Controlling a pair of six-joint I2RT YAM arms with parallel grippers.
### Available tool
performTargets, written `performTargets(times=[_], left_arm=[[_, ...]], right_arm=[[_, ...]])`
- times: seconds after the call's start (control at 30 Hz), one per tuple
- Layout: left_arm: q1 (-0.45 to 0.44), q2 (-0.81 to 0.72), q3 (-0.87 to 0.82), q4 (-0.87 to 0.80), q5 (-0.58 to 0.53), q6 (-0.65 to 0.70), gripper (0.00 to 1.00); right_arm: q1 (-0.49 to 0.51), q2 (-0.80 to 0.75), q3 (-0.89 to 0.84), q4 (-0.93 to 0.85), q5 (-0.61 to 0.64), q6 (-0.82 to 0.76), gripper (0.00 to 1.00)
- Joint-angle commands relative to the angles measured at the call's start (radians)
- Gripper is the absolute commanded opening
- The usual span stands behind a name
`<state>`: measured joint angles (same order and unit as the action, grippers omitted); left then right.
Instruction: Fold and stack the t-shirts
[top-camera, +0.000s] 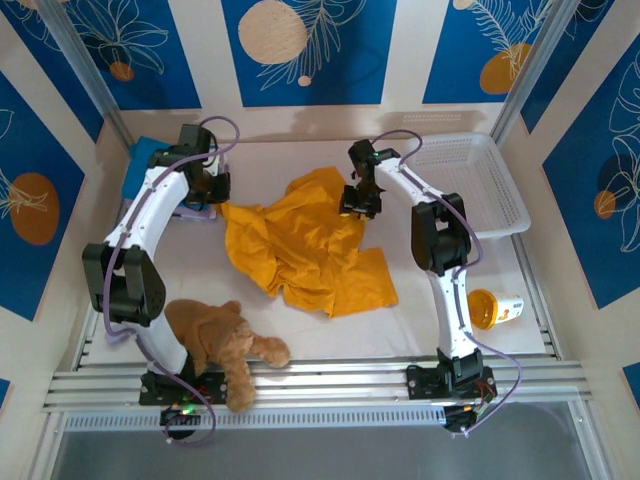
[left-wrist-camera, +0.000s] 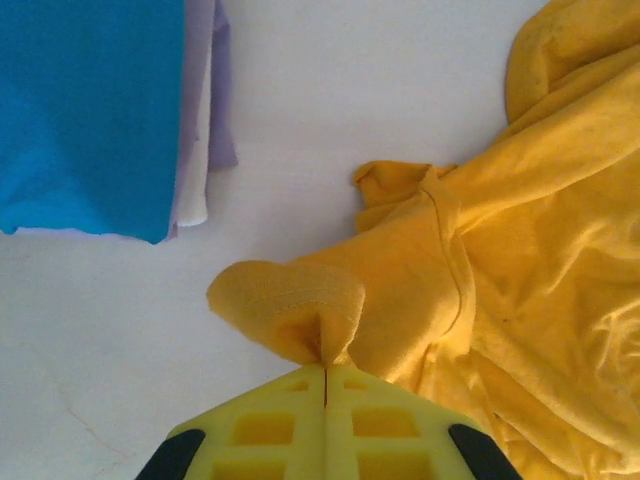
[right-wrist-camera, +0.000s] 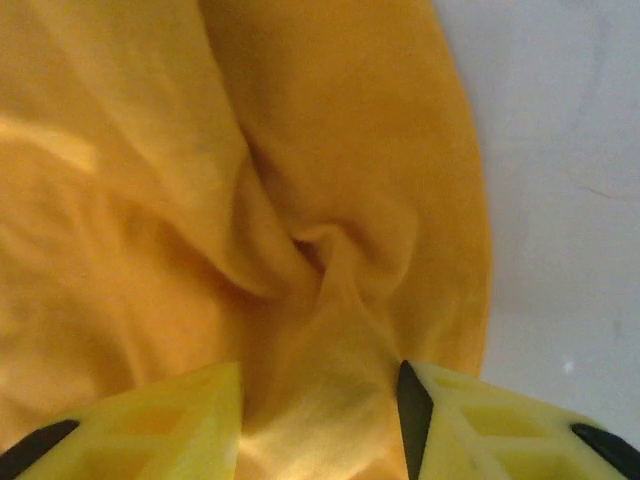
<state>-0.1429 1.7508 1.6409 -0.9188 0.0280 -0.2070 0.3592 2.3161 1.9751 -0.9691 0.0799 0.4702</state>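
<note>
Left gripper (left-wrist-camera: 326, 370) pinching tight on an edge of the mustard-orange tee (left-wrist-camera: 520, 250), right gripper (right-wrist-camera: 320, 380) spread apart, straddling its bunched cloth

- I see a brown teddy (top-camera: 215, 340) lying at the near left edge of the table (top-camera: 400, 325).
- An orange cup (top-camera: 495, 309) sits near right.
- A white basket (top-camera: 500, 195) sits far right.

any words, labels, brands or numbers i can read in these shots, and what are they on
No text can be read in any view.
small orange cup: its pale band may carry print, too small and blurred to read.
mustard-orange t-shirt and blue t-shirt: plain, no print or tag showing.
wall panels: leaf and circle patterns, no words.
</note>
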Motion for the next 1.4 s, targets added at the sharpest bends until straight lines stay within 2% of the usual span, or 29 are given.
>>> performTargets(times=[0.0, 0.07, 0.13, 0.3, 0.43, 0.5, 0.6, 0.7, 0.77, 0.8, 0.83, 0.9, 0.93, 0.97, 1.1, 1.2, 1.37], left_arm=[[0.035, -0.040, -0.012, 0.023, 0.064, -0.004, 0.00], [0.056, -0.037, -0.005, 0.028, 0.087, -0.013, 0.00], [0.070, -0.032, 0.009, 0.035, 0.104, -0.018, 0.00], [0.099, 0.020, 0.166, 0.005, 0.155, -0.032, 0.00], [0.130, 0.054, 0.370, -0.047, 0.189, -0.054, 0.00], [0.150, 0.051, 0.435, -0.059, 0.200, -0.066, 0.00], [0.192, 0.015, 0.449, -0.052, 0.243, -0.087, 0.00], [0.222, -0.050, 0.373, -0.042, 0.271, -0.083, 0.00], [0.235, -0.112, 0.260, -0.012, 0.285, -0.077, 0.00], [0.239, -0.140, 0.200, 0.005, 0.296, -0.072, 0.00], [0.241, -0.173, 0.127, 0.026, 0.304, -0.065, 0.00], [0.242, -0.220, -0.007, 0.055, 0.311, -0.050, 0.00], [0.242, -0.241, -0.077, 0.067, 0.320, -0.043, 0.00], [0.243, -0.259, -0.142, 0.079, 0.328, -0.036, 0.00], [0.241, -0.294, -0.327, 0.113, 0.336, -0.020, 0.00], [0.242, -0.295, -0.395, 0.124, 0.335, -0.015, 0.00], [0.242, -0.286, -0.434, 0.144, 0.319, -0.016, 0.00]], right_arm=[[0.006, 0.029, 0.064, -0.074, 0.000, -0.022, 0.32], [0.003, 0.043, 0.102, -0.099, -0.004, -0.024, 0.15], [0.001, 0.040, 0.133, -0.118, -0.005, -0.027, 0.01], [0.000, -0.077, 0.212, -0.176, 0.005, -0.036, 0.00], [0.009, -0.280, 0.208, -0.237, 0.034, -0.031, 0.00], [0.021, -0.400, 0.148, -0.255, 0.049, -0.018, 0.00], [0.075, -0.633, -0.037, -0.273, 0.112, 0.025, 0.00], [0.183, -0.869, -0.283, -0.302, 0.163, 0.138, 0.00], [0.279, -1.002, -0.470, -0.310, 0.151, 0.263, 0.00], [0.322, -1.049, -0.546, -0.304, 0.126, 0.318, 0.01], [0.374, -1.096, -0.631, -0.286, 0.092, 0.380, 0.10], [0.468, -1.156, -0.751, -0.248, 0.052, 0.490, 0.42], [0.514, -1.184, -0.791, -0.229, 0.047, 0.541, 0.54], [0.547, -1.200, -0.824, -0.215, 0.054, 0.582, 0.59], [0.542, -1.210, -0.854, -0.208, 0.076, 0.611, 0.61], [0.471, -1.179, -0.853, -0.204, 0.097, 0.574, 0.60], [0.339, -1.092, -0.923, -0.152, 0.057, 0.536, 0.56]])
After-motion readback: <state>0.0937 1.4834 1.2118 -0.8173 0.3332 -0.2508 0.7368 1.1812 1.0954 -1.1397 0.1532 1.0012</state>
